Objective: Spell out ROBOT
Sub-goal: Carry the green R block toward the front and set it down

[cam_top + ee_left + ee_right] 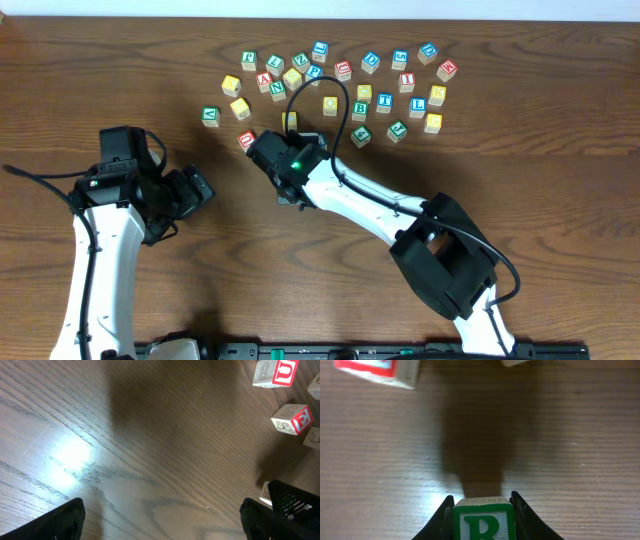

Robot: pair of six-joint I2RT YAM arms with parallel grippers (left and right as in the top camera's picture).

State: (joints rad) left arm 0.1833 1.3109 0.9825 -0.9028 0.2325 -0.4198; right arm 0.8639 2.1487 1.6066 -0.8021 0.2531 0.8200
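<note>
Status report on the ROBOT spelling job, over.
Left claw open, empty. Right claw shut on green R cube. Red-lettered cube nearby, clear of it; table ahead looks bare.

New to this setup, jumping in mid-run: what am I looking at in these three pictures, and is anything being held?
Two white robot arms work at a wooden table. The wide picture looks down from above. The other two come from a camera on each wrist. Loose letter cubes lie scattered along the far side. The right hand is closed on a green R cube, which shows in its own wrist picture. The left hand is wide open and empty over bare wood.
</note>
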